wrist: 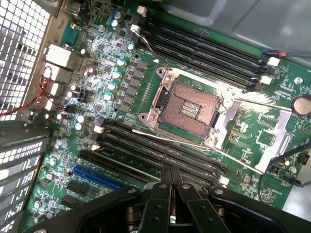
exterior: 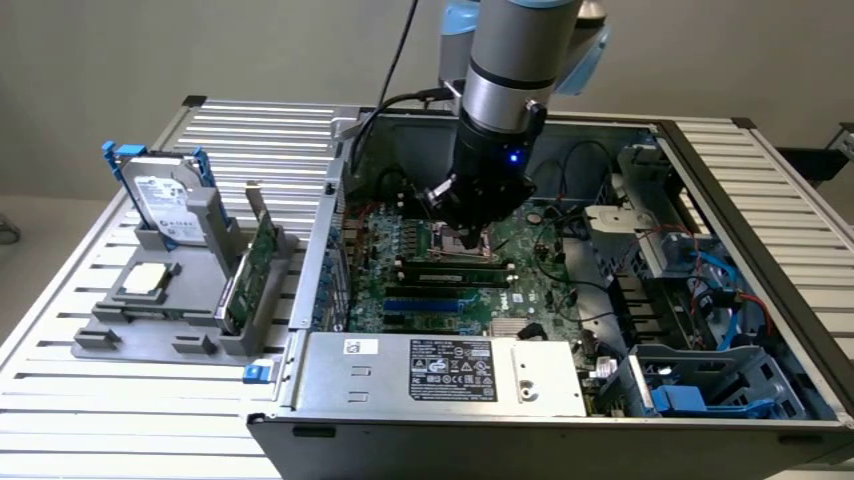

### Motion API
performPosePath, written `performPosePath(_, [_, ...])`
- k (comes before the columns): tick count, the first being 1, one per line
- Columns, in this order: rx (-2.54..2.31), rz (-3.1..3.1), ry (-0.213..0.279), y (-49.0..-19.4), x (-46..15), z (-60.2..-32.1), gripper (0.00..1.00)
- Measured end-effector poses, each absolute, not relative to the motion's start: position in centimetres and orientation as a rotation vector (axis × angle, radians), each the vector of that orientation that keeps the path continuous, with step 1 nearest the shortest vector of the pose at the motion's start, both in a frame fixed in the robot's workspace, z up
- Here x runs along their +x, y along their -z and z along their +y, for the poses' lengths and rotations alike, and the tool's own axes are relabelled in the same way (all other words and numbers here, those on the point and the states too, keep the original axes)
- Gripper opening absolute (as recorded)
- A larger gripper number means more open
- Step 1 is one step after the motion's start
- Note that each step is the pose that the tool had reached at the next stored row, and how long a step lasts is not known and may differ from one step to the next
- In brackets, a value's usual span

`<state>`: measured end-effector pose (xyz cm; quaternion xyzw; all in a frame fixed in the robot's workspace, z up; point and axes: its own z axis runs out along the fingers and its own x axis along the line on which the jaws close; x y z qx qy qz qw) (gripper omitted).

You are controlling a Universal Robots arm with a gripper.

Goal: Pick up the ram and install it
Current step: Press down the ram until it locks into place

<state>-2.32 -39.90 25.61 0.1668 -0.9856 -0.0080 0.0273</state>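
Findings at this moment:

1. The arm is positioned inside the open computer case [exterior: 310, 300], which lies on the slatted bench [exterior: 80, 400]. The hand [exterior: 470, 228] hangs low over the motherboard, just in front of the processor socket [exterior: 447, 240].

2. In the wrist view the hand [wrist: 171, 191] is seen with its two fingers [wrist: 158, 206] drawn together, tip against tip. Nothing is visible between them. No thin board edge is pinched there.

3. A long, narrow greenish stick, taken to be the ram [exterior: 454, 264], is seen in the exterior view lying along the black memory slots [wrist: 160, 148], directly below the hand. It appears to stand in a slot, not loose on the board (its depth of seating cannot be read).

4. On the bench, to the exterior view's left of the case, a grey holder [exterior: 147, 335] carries a hard drive [exterior: 167, 205] and a taller green card [exterior: 263, 262]. Neither is touched.

Assessment: the pick-up is judged complete and the installing step is in hand, at or near the pressing-in stage. This stage is judged to call for even downward pressure along the stick, held square to its slot, and a check that both end latches have closed.
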Motion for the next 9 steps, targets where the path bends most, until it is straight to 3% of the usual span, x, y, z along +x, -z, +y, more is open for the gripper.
performPosePath(9, [0.348, -3.070, 0.008, -25.55, -2.32, -39.90, 0.11])
